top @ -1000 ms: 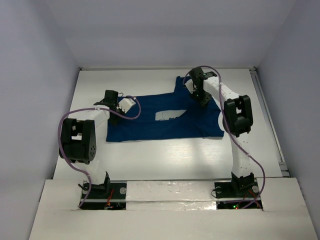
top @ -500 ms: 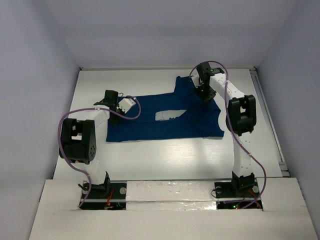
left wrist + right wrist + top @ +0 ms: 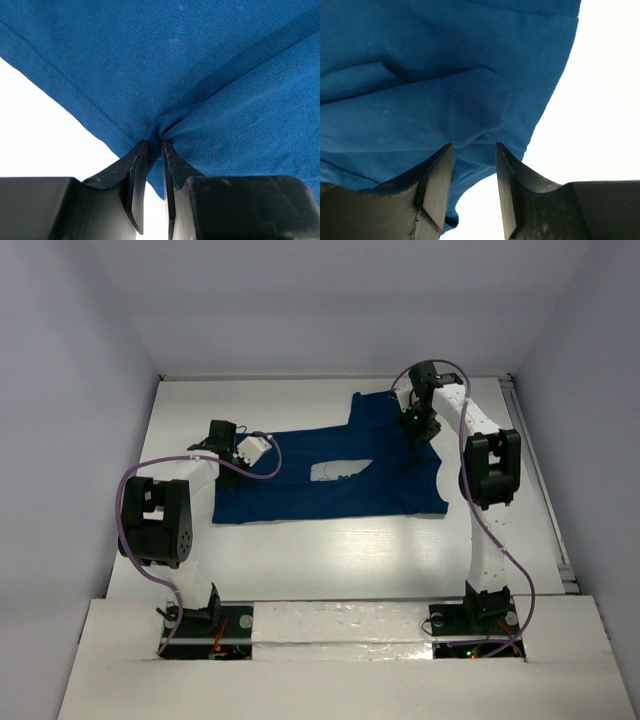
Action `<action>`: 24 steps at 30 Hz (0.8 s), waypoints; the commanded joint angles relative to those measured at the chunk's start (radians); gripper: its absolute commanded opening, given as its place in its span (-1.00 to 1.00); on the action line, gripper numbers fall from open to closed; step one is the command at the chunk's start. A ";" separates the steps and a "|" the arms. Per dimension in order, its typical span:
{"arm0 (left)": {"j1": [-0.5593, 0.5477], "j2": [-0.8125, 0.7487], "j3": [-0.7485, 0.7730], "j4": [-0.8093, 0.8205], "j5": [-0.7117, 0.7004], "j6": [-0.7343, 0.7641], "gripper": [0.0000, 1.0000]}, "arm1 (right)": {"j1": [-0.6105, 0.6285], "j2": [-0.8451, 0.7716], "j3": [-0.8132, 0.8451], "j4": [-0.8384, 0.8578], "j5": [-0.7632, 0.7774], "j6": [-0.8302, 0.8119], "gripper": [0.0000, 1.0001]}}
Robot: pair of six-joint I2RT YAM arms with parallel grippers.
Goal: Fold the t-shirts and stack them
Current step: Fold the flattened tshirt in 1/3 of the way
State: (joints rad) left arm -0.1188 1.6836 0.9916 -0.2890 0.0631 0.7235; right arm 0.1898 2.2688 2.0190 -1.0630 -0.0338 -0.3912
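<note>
The dark navy t-shirt (image 3: 330,475) lies partly folded across the middle of the white table, a sliver of its whitish print (image 3: 338,472) showing. My left gripper (image 3: 228,436) is at the shirt's left edge, shut on a pinch of its cloth (image 3: 155,135) near the stitched hem. My right gripper (image 3: 418,425) is over the shirt's far right corner, open, its fingers (image 3: 437,180) straddling rumpled cloth (image 3: 470,115) near the edge without closing on it.
The white table (image 3: 330,540) is walled on the left, back and right. A metal rail (image 3: 535,470) runs along the right edge. Both arm bases sit at the near edge.
My right gripper has turned and moved a little farther back along the shirt's far right corner. The left arm and the shirt have stayed still.
</note>
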 commanded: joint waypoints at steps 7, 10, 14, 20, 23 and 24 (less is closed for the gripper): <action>-0.004 -0.055 0.019 -0.035 0.020 -0.009 -0.71 | -0.010 -0.014 0.044 -0.029 -0.106 0.012 -0.07; -0.004 -0.062 0.016 -0.036 0.020 -0.006 -0.71 | -0.010 0.000 0.058 -0.038 -0.140 0.008 -0.09; -0.004 -0.065 0.015 -0.039 0.018 -0.006 -0.71 | -0.010 0.012 0.075 -0.057 -0.164 0.006 -0.09; -0.004 -0.070 0.015 -0.041 0.018 -0.002 -0.71 | -0.020 0.023 0.067 -0.057 -0.150 0.015 -0.10; -0.004 -0.071 0.013 -0.041 0.018 -0.002 -0.71 | -0.020 0.021 0.058 -0.055 -0.140 0.020 -0.10; -0.004 -0.071 0.013 -0.041 0.018 -0.002 -0.71 | -0.029 0.020 0.052 -0.055 -0.138 0.018 -0.10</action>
State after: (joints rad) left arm -0.1188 1.6608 0.9916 -0.3077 0.0681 0.7238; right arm 0.1761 2.2829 2.0529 -1.1007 -0.1680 -0.3847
